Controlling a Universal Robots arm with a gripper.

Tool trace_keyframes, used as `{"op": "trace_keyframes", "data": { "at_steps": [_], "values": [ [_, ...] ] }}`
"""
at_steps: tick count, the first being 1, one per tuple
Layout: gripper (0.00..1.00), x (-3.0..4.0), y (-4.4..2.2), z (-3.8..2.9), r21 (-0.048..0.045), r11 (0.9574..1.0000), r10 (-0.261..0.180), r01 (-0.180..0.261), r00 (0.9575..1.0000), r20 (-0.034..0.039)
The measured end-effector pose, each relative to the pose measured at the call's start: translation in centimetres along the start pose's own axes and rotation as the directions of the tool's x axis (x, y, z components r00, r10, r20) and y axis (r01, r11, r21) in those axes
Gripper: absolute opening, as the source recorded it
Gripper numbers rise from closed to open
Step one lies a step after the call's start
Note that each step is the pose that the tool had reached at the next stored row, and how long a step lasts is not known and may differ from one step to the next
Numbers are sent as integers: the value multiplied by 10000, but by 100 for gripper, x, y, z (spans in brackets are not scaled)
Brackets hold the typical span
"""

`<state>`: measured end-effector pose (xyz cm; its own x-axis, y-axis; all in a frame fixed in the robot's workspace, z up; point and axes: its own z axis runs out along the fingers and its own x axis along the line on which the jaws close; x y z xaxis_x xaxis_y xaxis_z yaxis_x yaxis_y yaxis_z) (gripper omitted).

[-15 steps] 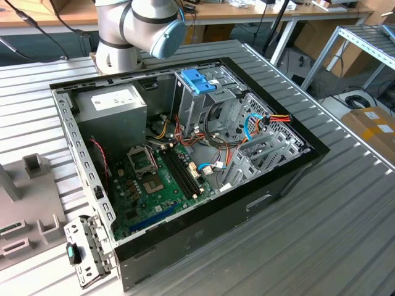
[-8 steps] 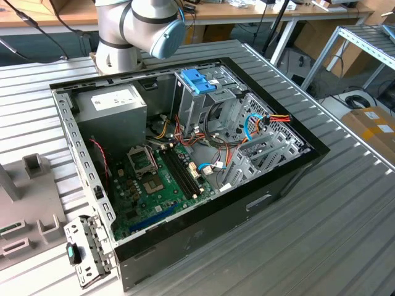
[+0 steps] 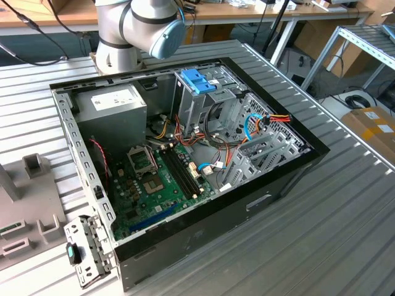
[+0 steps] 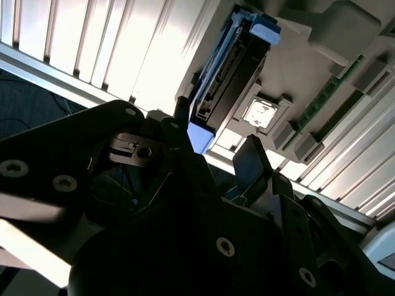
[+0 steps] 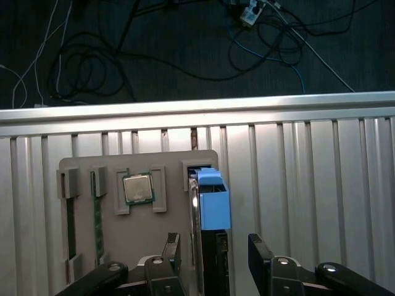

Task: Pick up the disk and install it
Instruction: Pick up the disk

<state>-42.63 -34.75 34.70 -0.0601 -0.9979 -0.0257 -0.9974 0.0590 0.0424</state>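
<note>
The disk (image 5: 212, 206) stands on edge in a slot of a grey parts tray (image 5: 123, 246), its dark body topped by a bright blue carrier. My gripper (image 5: 216, 251) is open and straddles the disk, one finger (image 5: 172, 246) on each side with a small gap to the drive. In the second wrist view the disk (image 4: 231, 68) rises from the tray between the same two fingers (image 4: 250, 157), gripper (image 4: 216, 129) apart from it. The open computer case (image 3: 296, 166) lies on the ribbed metal table, with an upright metal drive cage (image 3: 203, 102) inside.
A processor chip (image 5: 137, 188) and a memory stick (image 5: 97, 216) sit in the same tray beside the disk. The table edge (image 5: 197, 111) runs just beyond the tray, with cables on the floor. A loose metal bracket (image 3: 86, 250) lies by the case's corner.
</note>
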Motion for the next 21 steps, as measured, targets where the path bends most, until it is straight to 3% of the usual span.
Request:
{"op": "trace_keyframes", "data": {
  "at_steps": [21],
  "values": [
    [56,-7,73,147,-1,10000,1,-1,10000,-1]
  ]
}}
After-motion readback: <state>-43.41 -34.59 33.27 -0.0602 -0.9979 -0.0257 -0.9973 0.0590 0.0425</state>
